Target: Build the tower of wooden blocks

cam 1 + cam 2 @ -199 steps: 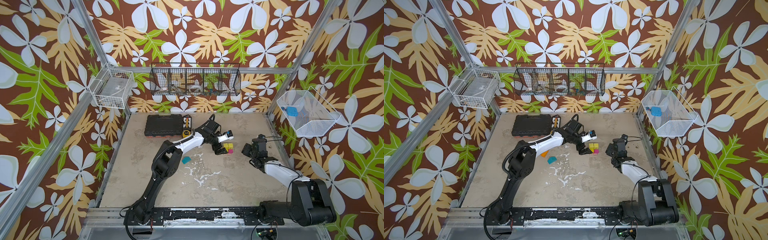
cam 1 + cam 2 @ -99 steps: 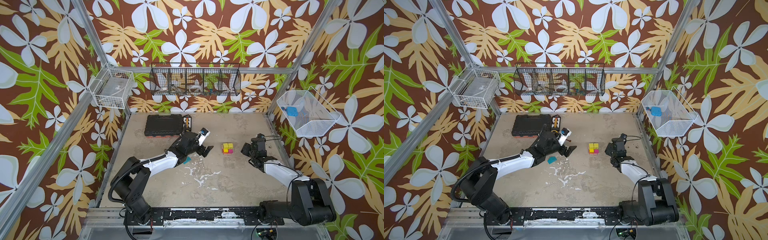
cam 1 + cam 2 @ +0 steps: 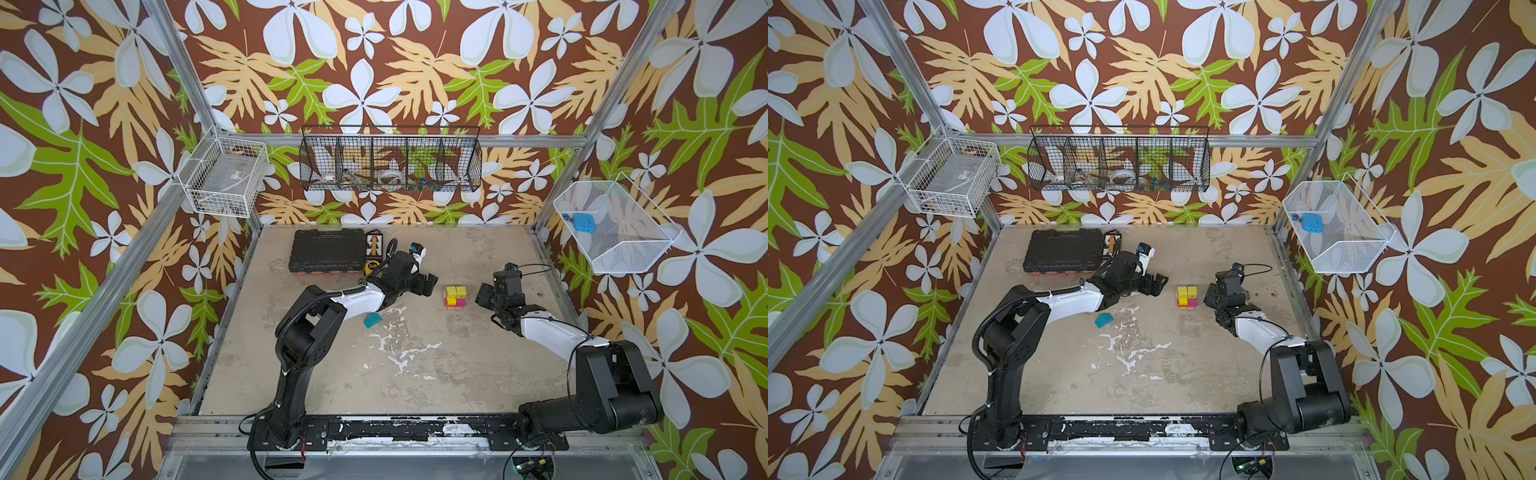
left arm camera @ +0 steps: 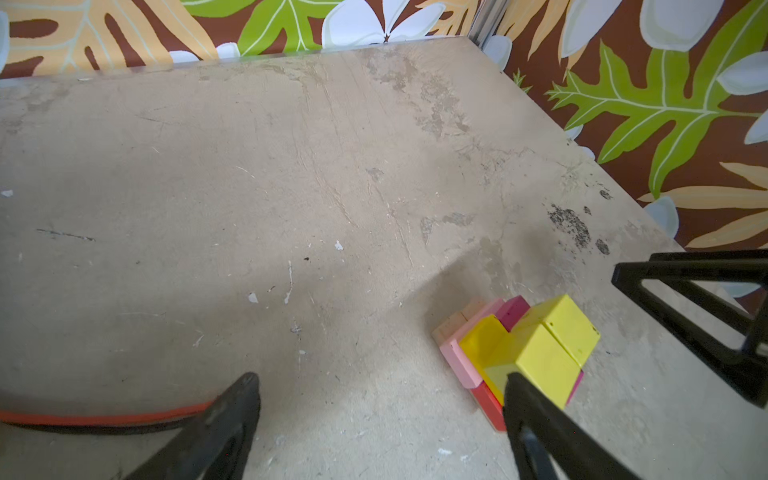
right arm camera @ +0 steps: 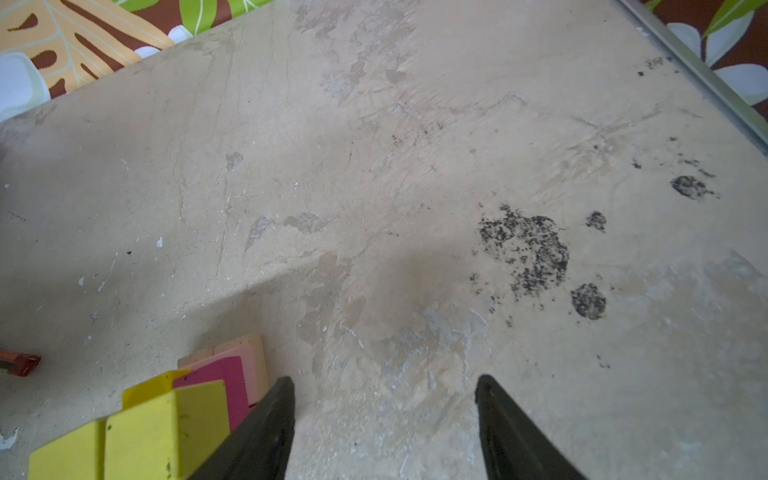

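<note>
Right of the middle of the table, in its far half, the tower stands low: tan planks at the bottom, pink, red and magenta bricks on them, then yellow cubes on top. Just left of it hangs the left gripper, jaws well apart with nothing between them. In the left wrist view one fingertip overlaps a corner of the tower, though I cannot tell whether it touches. Just right of the tower sits the right gripper, low over the table, its jaws also apart and empty. The right wrist view shows bare table between its fingers, with the tower off to one side of them. The teal wedge lies alone on the table, well left of the tower and just beside the left forearm. At the far left a black case lies flat, a tape measure just to its right
</note>
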